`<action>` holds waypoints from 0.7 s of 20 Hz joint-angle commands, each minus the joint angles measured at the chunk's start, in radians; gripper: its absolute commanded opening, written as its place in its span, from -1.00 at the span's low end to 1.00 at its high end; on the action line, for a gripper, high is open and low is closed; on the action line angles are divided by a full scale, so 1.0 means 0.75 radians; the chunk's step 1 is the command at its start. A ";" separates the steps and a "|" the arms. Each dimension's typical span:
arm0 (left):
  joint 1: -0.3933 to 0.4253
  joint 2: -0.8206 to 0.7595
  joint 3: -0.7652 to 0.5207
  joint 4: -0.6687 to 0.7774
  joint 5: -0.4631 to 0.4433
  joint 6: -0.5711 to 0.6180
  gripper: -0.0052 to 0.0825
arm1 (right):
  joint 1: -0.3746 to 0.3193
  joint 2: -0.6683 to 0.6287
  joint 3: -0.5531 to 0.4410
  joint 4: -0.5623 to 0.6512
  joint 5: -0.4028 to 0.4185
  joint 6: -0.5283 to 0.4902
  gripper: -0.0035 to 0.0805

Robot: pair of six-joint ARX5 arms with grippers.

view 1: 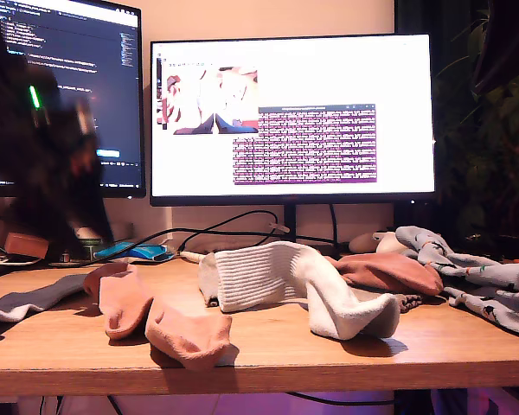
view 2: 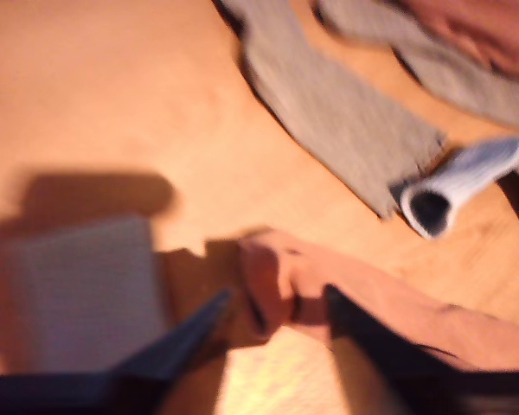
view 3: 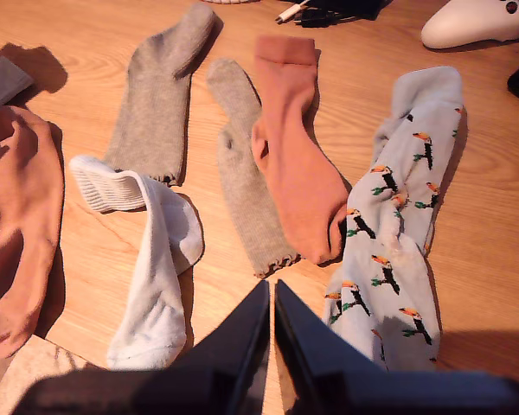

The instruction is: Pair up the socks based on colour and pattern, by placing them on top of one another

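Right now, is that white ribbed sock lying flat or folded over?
Folded over. The white ribbed sock bends sharply near its cuff in the second wrist view, and in the exterior view it humps up off the wooden table.

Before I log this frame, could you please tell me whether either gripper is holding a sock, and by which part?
My first gripper is open around the salmon-pink sock's end, not gripping it. My second gripper is shut, holding nothing.

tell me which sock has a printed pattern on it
The pale grey-blue sock printed with small toucans, lying just beside my second tool. The salmon-pink sock, the grey ones and the white ribbed sock are all plain.
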State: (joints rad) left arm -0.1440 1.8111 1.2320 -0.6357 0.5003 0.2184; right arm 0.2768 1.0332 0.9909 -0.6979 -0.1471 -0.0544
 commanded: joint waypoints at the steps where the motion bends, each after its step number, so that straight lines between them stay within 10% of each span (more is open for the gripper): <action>1: -0.006 0.011 -0.010 0.036 0.011 -0.009 0.06 | 0.006 0.007 -0.018 0.007 -0.003 -0.009 -0.94; 8: -0.033 0.065 -0.009 0.036 0.011 -0.012 -0.01 | 0.007 0.007 -0.018 0.009 -0.007 -0.009 -0.94; 14: -0.091 0.069 -0.008 0.079 -0.057 -0.012 -0.86 | 0.006 0.007 -0.018 0.009 -0.008 -0.009 -0.94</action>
State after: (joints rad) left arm -0.2070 1.8393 1.2324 -0.5789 0.4633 0.2111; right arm 0.2768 1.0332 0.9909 -0.6971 -0.1497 -0.0547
